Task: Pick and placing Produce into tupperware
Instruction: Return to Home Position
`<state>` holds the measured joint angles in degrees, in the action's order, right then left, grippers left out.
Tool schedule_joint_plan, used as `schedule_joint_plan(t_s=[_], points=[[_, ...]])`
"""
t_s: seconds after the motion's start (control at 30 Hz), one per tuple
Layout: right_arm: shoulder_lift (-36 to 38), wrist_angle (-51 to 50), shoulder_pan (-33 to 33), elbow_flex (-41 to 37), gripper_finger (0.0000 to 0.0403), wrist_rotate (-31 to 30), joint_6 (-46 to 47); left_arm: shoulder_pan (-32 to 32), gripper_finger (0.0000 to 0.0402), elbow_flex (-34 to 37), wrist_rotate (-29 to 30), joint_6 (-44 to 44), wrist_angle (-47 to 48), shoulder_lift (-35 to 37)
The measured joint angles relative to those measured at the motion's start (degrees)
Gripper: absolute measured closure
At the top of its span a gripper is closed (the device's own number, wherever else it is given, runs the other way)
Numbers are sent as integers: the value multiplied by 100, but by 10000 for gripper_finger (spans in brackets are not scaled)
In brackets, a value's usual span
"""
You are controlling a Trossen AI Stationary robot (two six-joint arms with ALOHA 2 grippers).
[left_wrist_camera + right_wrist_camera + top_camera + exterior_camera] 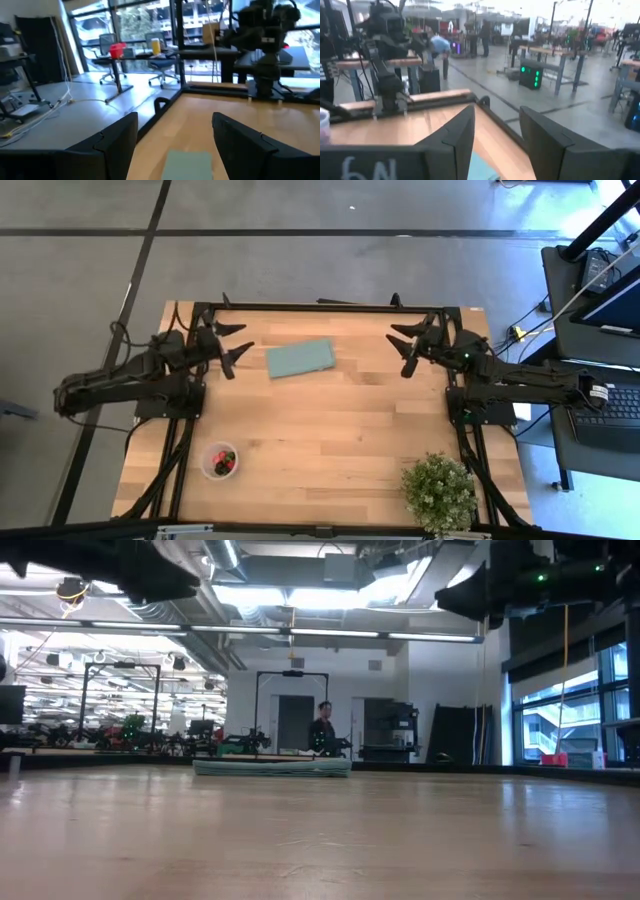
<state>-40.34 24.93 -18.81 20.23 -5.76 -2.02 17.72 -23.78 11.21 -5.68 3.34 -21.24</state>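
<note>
The tupperware (220,461), a small round clear cup, stands on its base near the table's near left edge in the high view. The produce (224,462), red and dark berry-like pieces, lies inside it. My left gripper (237,344) hovers open over the far left part of the table, well away from the cup; its fingers frame the left wrist view (172,135). My right gripper (406,348) hovers open over the far right part, its fingers spread in the right wrist view (497,132). Neither gripper holds anything.
A flat teal-blue rectangle (300,358) lies on the far middle of the table between the two grippers, also the teal-blue rectangle (272,767) in the low view. A bushy green potted plant (438,492) stands at the near right corner. People stand in the room beyond.
</note>
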Motion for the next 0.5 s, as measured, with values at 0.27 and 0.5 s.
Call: schedule_joint_plan(t_s=[0.27,0.5], points=[[246,699,0,-612,244,-2,201,146,154,616,-25,246,69,1615],[960,1284,0,-1500,244,-7,563,141,154,1091,-23,545,276,2099]])
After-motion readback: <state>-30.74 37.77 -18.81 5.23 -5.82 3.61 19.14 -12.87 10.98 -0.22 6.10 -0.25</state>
